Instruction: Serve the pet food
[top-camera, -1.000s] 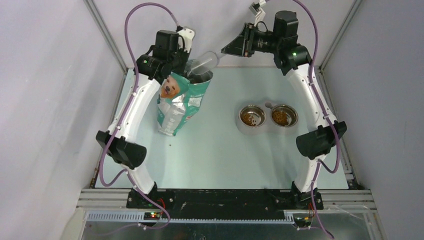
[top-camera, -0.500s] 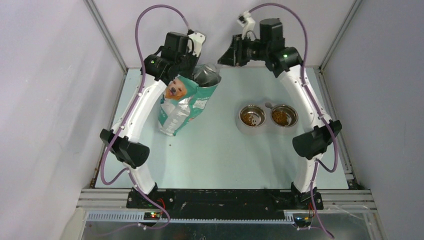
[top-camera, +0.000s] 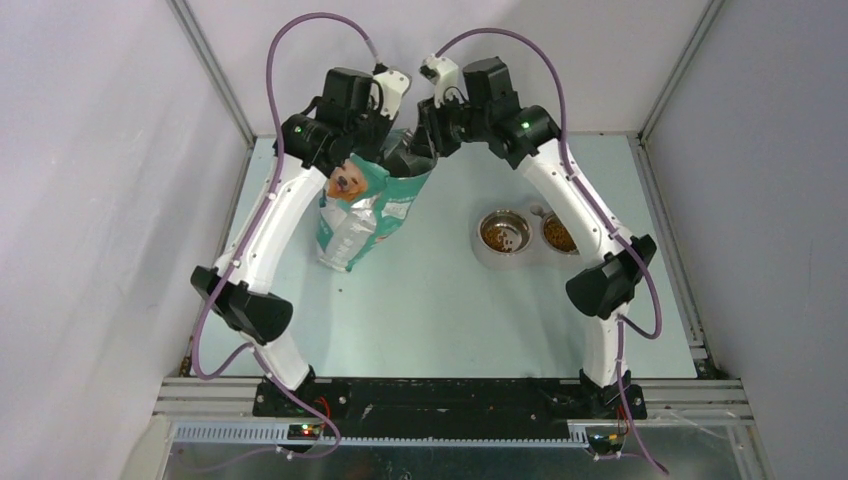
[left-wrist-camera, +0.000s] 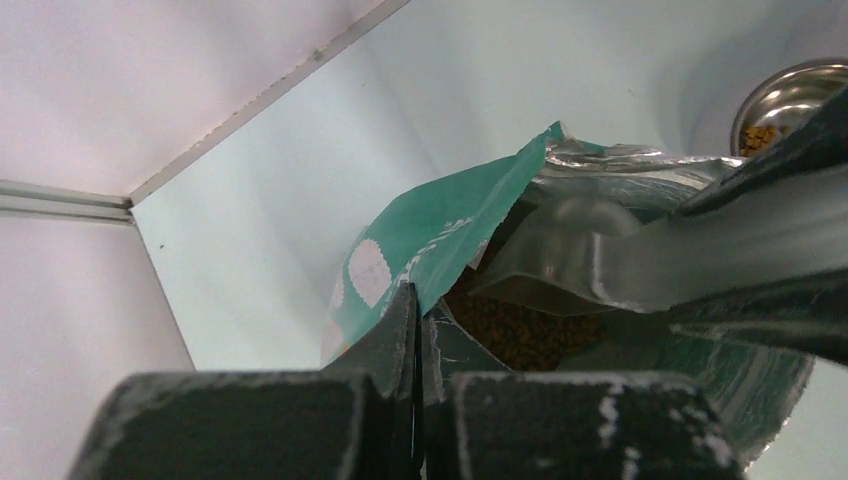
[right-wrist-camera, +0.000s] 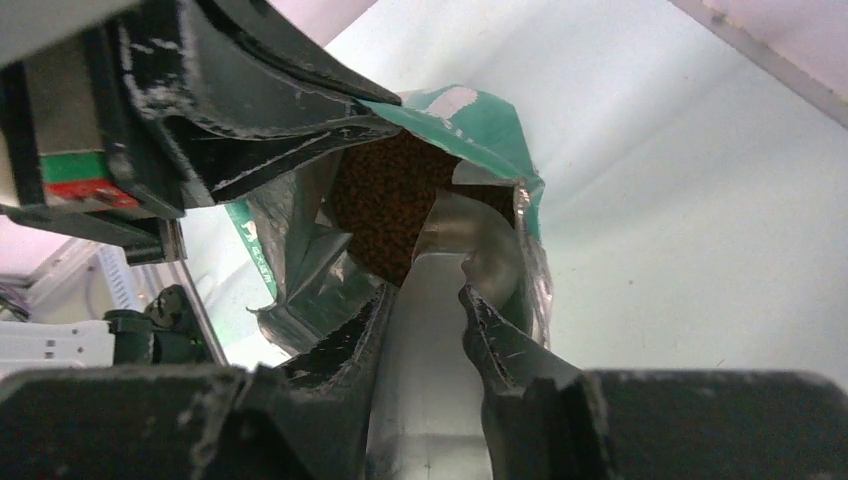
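Your left claw (left-wrist-camera: 415, 300) pinches the rim of the teal bag (top-camera: 360, 215), holding its mouth open so your right claw (right-wrist-camera: 425, 295), gripping the clear scoop (right-wrist-camera: 472, 245) by its handle, can reach the pet food (right-wrist-camera: 385, 205) inside; both steel bowls (top-camera: 481, 238) on the desk (top-camera: 440, 310) hold some too.

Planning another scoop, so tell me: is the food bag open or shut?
Open: the bag mouth gapes, showing brown pet food inside, with the scoop poking in.

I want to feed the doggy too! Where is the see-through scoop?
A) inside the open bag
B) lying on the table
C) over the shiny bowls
A: the right pincer holds the clear scoop, its cup inside the bag mouth above the kibble.
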